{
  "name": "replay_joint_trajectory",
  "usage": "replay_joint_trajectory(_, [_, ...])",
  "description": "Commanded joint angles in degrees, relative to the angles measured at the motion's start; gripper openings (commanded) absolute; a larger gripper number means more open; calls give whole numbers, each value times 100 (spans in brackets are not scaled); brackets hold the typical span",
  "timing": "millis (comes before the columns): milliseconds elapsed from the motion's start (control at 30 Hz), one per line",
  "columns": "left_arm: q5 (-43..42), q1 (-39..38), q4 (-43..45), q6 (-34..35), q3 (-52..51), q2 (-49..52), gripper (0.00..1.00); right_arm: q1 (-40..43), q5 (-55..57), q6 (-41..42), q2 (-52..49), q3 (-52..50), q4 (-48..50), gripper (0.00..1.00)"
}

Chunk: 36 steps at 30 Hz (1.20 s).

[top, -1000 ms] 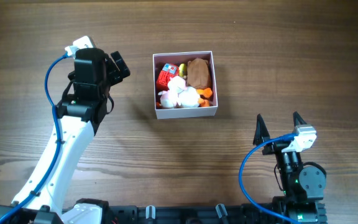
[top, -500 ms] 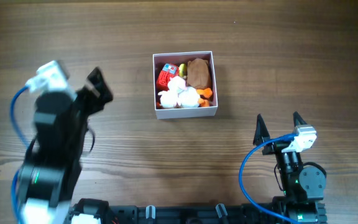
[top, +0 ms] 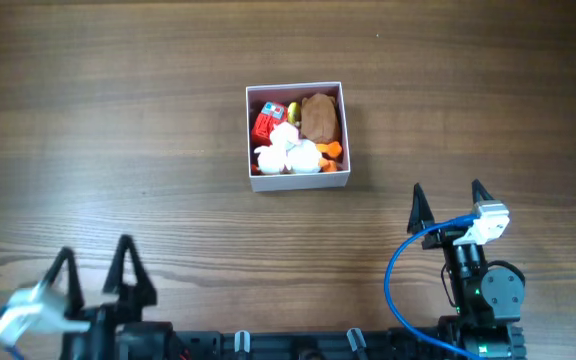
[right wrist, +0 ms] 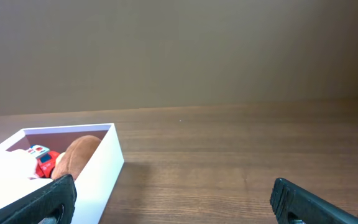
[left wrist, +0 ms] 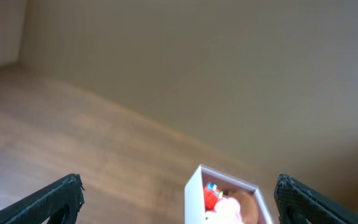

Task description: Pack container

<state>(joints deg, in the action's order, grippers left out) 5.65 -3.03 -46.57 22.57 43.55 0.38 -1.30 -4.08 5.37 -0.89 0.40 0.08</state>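
Note:
The container is a square white box with a pale pink inside, standing at the middle of the table. It holds several small toys: a brown one, a red one, white ones and an orange one. The container also shows in the left wrist view and in the right wrist view. My left gripper is open and empty at the front left edge, far from the container. My right gripper is open and empty at the front right, apart from the container.
The wooden table surrounds the container. A black rail runs along the front edge between the two arm bases. A blue cable loops beside the right arm.
My left arm has pulled back from beside the container's left side to the front left edge of the table. The right arm and the container have not moved.

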Motion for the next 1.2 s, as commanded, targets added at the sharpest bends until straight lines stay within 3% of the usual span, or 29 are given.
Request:
replay_joint_trajectory(0, [-350,66,358,-68,-831,-17,100,20,-7,66,61,-11,22,100])
replay_joint_trajectory(367, [-348,70,3679,-68,-3626,-20,100,20,-7,68,59,-11,20,100])
replay_joint_trajectory(1167, [-221,70,3689,-155,-4063,-11,100,20,-7,68,17,-11,20,99])
